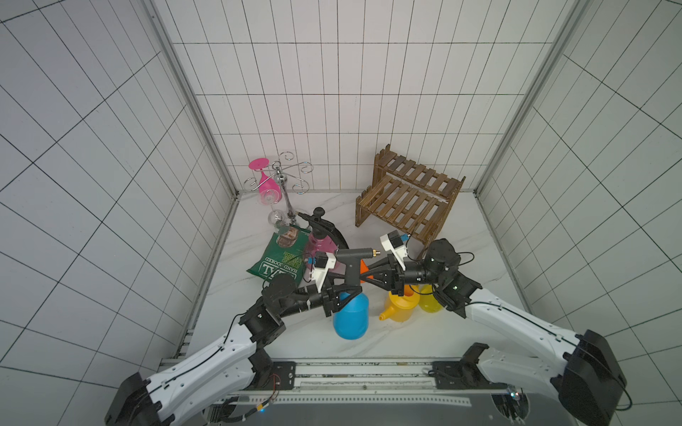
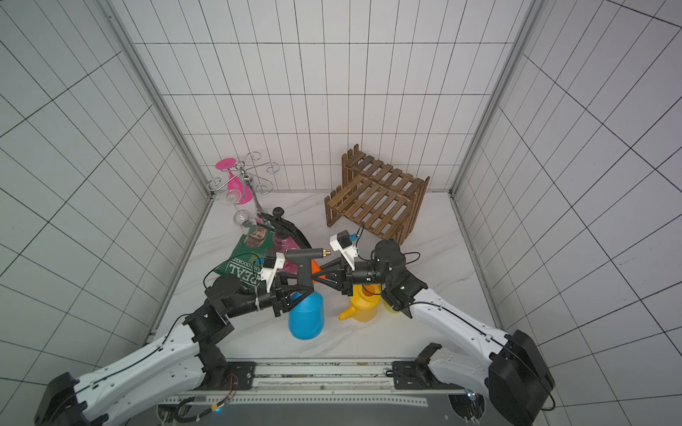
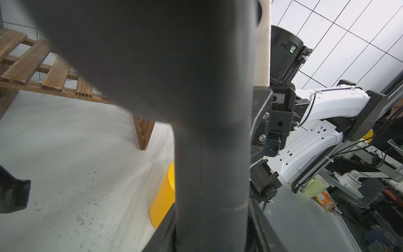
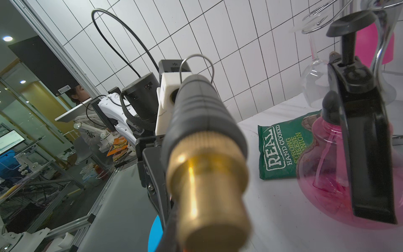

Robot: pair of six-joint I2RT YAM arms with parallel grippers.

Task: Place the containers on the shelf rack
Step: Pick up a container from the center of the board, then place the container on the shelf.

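The blue sprayer (image 1: 350,313) is held upright in the air over the table's front, and its grey head (image 1: 352,254) with a brass nozzle (image 4: 207,185) points right. My left gripper (image 1: 345,289) is shut round the grey neck (image 3: 207,131), which fills the space between its jaws. My right gripper (image 1: 366,274) comes in from the right and is shut at the orange trigger (image 1: 363,265) under the nozzle. The pink sprayer (image 1: 323,243) stands behind. The yellow watering can (image 1: 400,308) and the small yellow sprayer (image 1: 430,302) sit under the right arm, partly hidden. The shelf rack (image 1: 409,199) stands at the back right with nothing on its slats.
A green crisp bag (image 1: 280,254) lies left of the pink sprayer. Behind it, in the back left corner, stands a chrome wire glass stand (image 1: 284,177) with a pink wine glass (image 1: 265,184) and a clear glass (image 1: 276,217). Tiled walls close three sides.
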